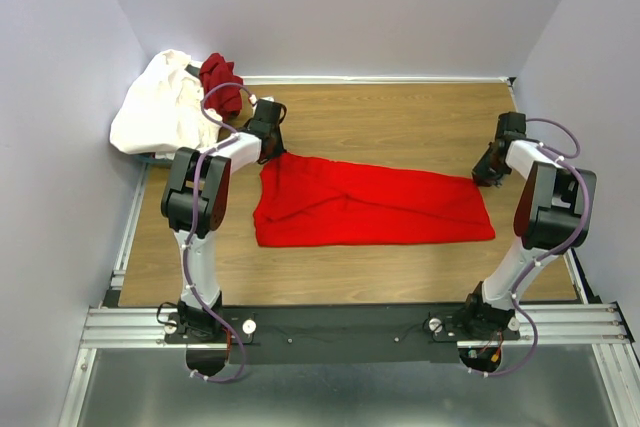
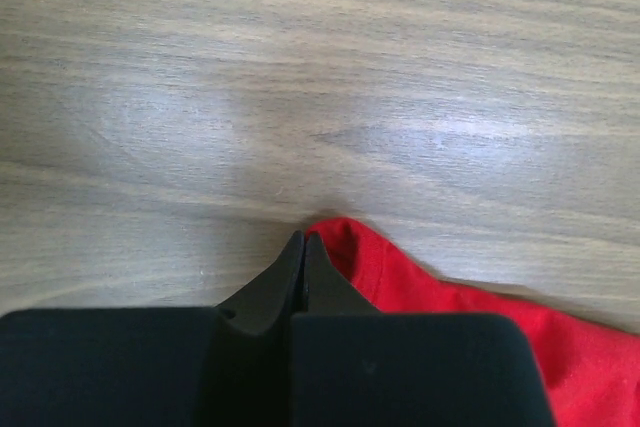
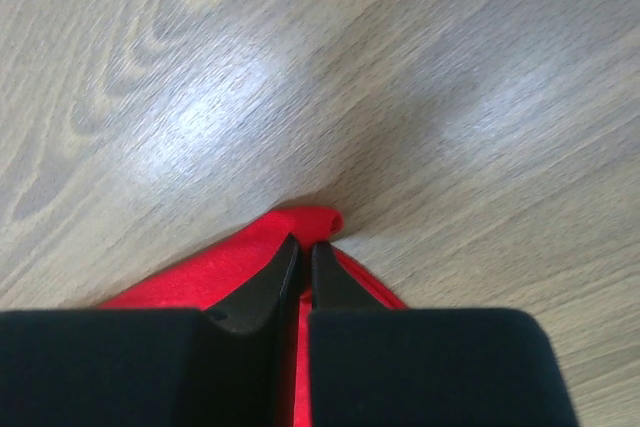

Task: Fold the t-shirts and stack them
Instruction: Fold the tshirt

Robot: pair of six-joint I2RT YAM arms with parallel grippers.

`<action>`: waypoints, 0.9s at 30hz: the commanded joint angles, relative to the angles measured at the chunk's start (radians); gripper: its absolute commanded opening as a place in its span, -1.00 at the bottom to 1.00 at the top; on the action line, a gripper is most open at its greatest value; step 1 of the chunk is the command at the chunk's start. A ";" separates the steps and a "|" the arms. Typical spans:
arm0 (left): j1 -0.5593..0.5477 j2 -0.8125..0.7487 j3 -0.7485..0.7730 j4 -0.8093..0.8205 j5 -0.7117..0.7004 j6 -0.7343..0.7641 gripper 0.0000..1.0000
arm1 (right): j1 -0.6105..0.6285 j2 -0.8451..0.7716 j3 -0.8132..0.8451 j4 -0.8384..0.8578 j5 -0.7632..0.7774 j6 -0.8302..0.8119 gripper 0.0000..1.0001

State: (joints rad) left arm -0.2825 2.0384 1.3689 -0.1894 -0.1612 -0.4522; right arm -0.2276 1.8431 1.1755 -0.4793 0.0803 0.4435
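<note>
Nearest the camera, two arms rise from the rail at the table's near edge, one on each side. Just beyond them the bright red t-shirt lies flat as a long band across the middle of the wooden top.

The left gripper is down at the band's far left corner, the right gripper at its far right corner. From overhead neither pair of jaws can be read; the wrist cameras show them.

In the left wrist view the left gripper has its black fingers pressed together with no gap, their tip right at the red corner, which spreads away to one side. Whether any cloth is caught between them I cannot tell. In the right wrist view the right gripper is nearly closed, with a thin slit between the fingers and red cloth showing through it. A small fold of the corner bulges just past the tips, so it pinches the shirt.

Only the overhead view reaches the far left corner, where the white t-shirt sits crumpled with the maroon t-shirt bunched against its right side. Both are well apart from the right arm.

Counted: three shirts, two arms, two grippers
</note>
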 commanded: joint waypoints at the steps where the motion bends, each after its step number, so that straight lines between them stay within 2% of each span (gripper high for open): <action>1: 0.014 0.009 0.027 -0.013 0.020 0.014 -1.00 | -0.026 0.028 0.026 0.002 0.029 -0.008 -0.79; 6: 0.034 0.026 0.077 -0.027 0.020 0.012 -1.00 | -0.042 0.044 0.049 -0.005 0.027 -0.005 -0.85; 19: 0.039 0.183 0.412 -0.135 0.071 0.047 -1.00 | -0.062 0.067 0.119 -0.031 0.016 -0.003 -0.87; 20: 0.039 0.196 0.438 -0.154 0.065 0.049 -0.87 | -0.062 0.064 0.124 -0.036 0.012 -0.006 -0.85; 22: 0.039 0.230 0.507 -0.194 0.030 0.053 -0.20 | -0.062 0.056 0.130 -0.041 0.004 -0.006 -0.77; 23: 0.039 0.235 0.519 -0.224 0.017 0.050 0.19 | -0.062 0.045 0.137 -0.042 0.003 -0.008 -0.57; 26: 0.039 0.207 0.512 -0.234 -0.021 0.052 0.43 | -0.062 0.025 0.150 -0.050 -0.025 -0.012 -0.15; 27: 0.039 0.182 0.506 -0.231 -0.027 0.052 0.43 | -0.064 0.009 0.157 -0.054 -0.034 -0.012 0.07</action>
State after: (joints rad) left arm -0.2535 2.2608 1.8629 -0.3634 -0.1299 -0.4141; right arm -0.2798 1.8931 1.2938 -0.5091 0.0746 0.4404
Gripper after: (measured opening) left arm 0.702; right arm 0.442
